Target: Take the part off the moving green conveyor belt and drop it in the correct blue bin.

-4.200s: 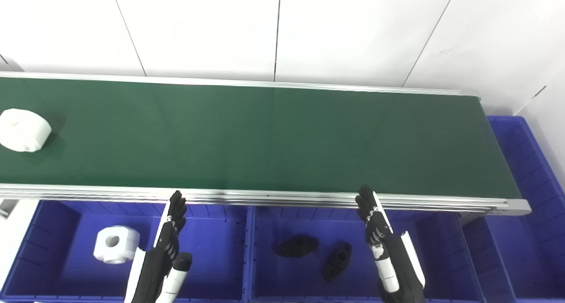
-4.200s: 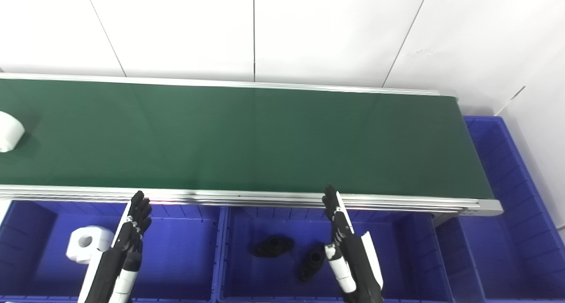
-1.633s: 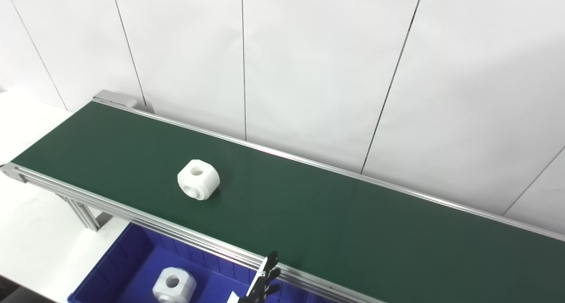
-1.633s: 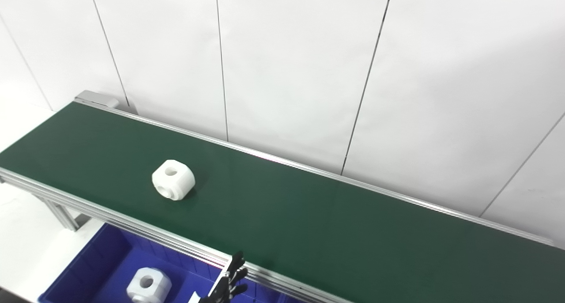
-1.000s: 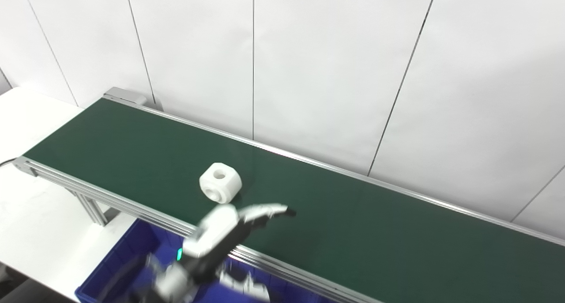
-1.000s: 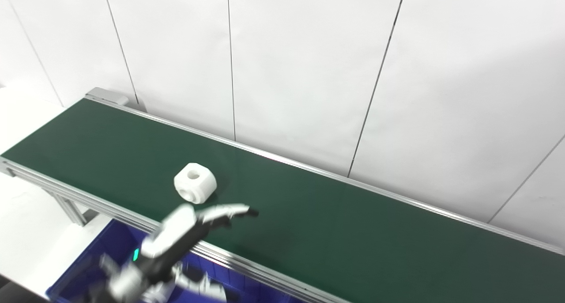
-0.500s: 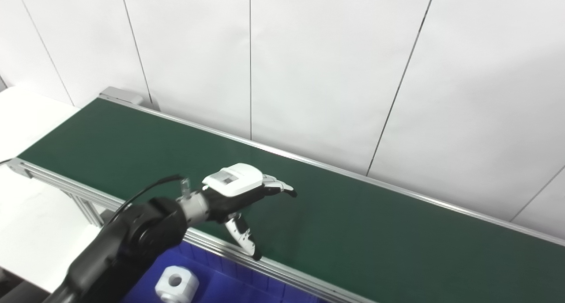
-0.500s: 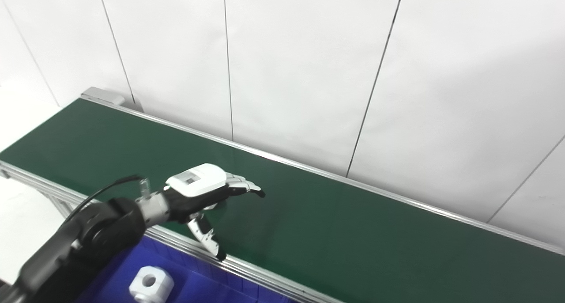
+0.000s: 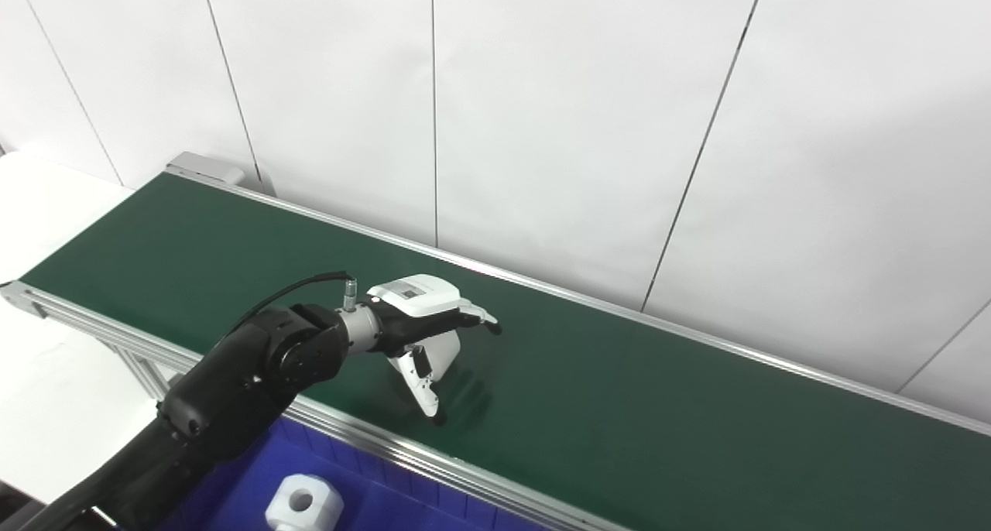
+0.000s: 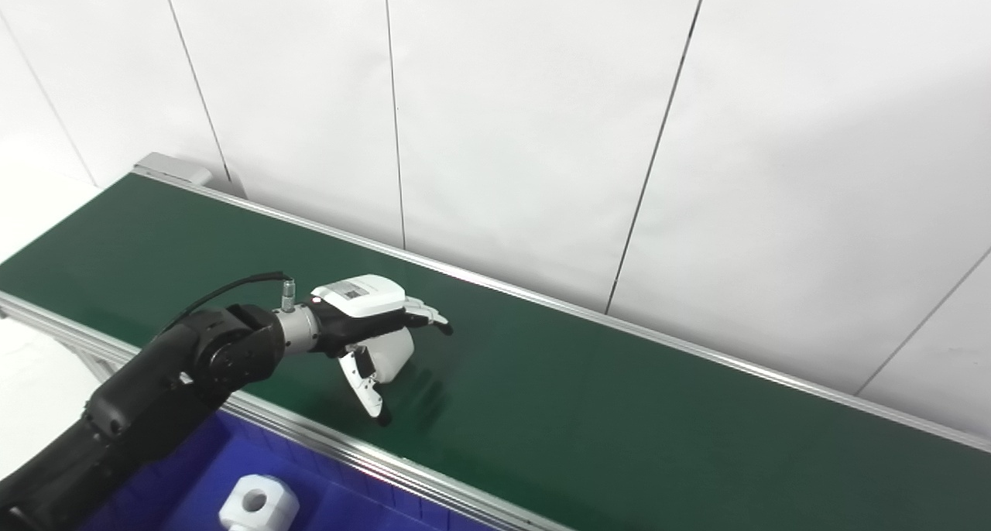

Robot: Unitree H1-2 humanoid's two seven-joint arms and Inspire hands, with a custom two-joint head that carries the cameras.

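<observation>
A white blocky part (image 9: 443,351) lies on the green conveyor belt (image 9: 658,415). My left hand (image 9: 422,322) hovers right over it, palm down. Its fingers (image 9: 476,319) reach over the far side of the part and the thumb (image 9: 424,392) hangs down on the near side. The fingers are apart and do not clasp the part, which is mostly hidden under the palm. In the right eye view the part (image 10: 392,353) shows below the hand (image 10: 364,306). My right hand is out of view.
A blue bin (image 9: 232,492) sits below the belt's near rail at the bottom left, with another white part (image 9: 303,505) of the same kind in it. The belt's aluminium rail (image 9: 372,446) runs between hand and bin. A white wall stands behind the belt.
My left hand rose from the bins, reached over the belt and came down around the white part. The part rode the belt to the right. The camera turned left earlier.
</observation>
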